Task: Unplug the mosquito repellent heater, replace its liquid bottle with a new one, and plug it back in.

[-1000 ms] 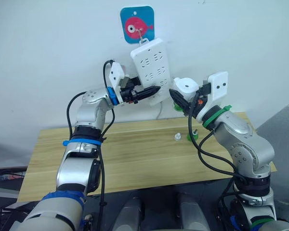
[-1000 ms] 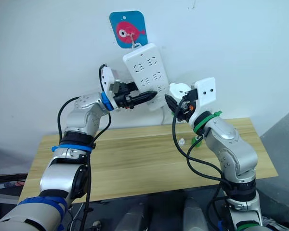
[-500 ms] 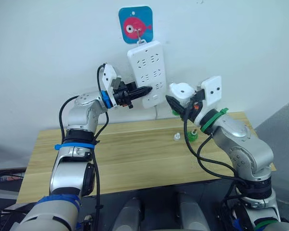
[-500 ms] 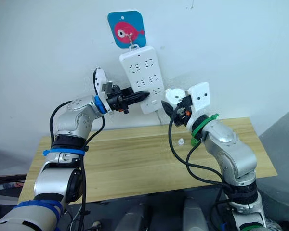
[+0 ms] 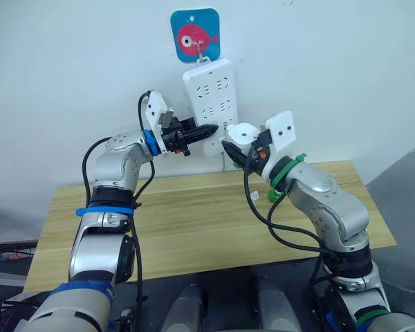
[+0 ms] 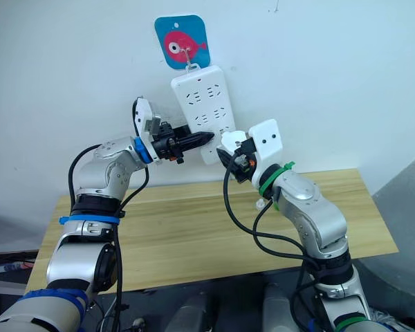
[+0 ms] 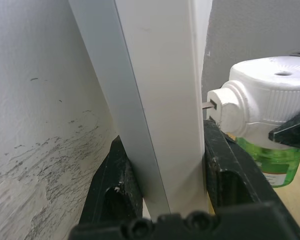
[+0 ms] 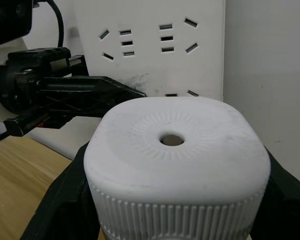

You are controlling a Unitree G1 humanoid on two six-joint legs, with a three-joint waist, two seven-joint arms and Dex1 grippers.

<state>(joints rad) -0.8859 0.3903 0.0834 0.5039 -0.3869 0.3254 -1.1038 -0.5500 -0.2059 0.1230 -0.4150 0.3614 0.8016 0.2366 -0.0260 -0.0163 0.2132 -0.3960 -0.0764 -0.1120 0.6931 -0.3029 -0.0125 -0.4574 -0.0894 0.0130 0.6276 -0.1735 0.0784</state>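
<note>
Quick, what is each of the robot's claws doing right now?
Left end effector: shut on the power strip, clamping its edge.
Right end effector: shut on the mosquito repellent heater, prongs at the strip.

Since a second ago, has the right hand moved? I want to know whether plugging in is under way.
Yes. The right hand, holding the mosquito repellent heater, has moved toward the robot's left, closing on the power strip hanging on the wall.

No legible text, brand, number or label found on any item. The blue wall plaque [image 5: 196, 35] above the power strip [image 5: 211, 105] carries only a pink fish picture, no wording. A label on the green bottle [image 7: 268, 162] is too blurred to read.
</note>
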